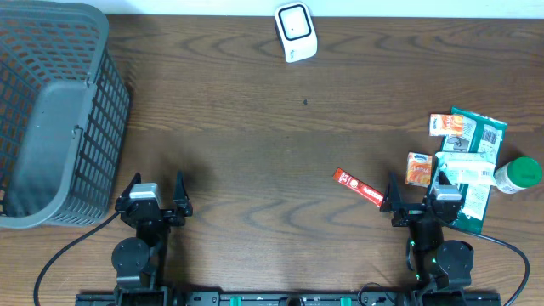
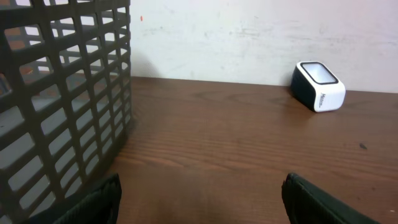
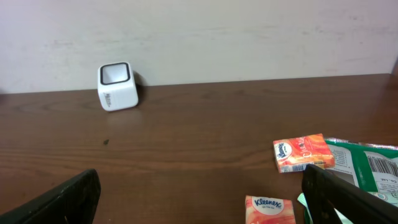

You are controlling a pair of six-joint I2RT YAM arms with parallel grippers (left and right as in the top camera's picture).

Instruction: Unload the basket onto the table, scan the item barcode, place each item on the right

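The white barcode scanner [image 1: 296, 31] stands at the table's far edge, its dark window facing up; it also shows in the left wrist view as the scanner [image 2: 318, 86] and in the right wrist view as the scanner [image 3: 117, 86]. The items lie at the right: two orange Kleenex packs [image 1: 448, 125] [image 1: 418, 168], a red stick sachet [image 1: 358, 187], a green packet [image 1: 478, 144] and a green-capped bottle [image 1: 518, 174]. My right gripper [image 1: 416, 194] is open just beside the nearer Kleenex pack [image 3: 268, 210], holding nothing. My left gripper [image 1: 157, 189] is open and empty at the near left.
A large grey mesh basket [image 1: 51, 110] fills the far left corner, close to the left gripper's left finger [image 2: 99, 199]. A white soft packet lies across the green packet. Bare brown table [image 1: 255, 144] spreads between the arms and the scanner.
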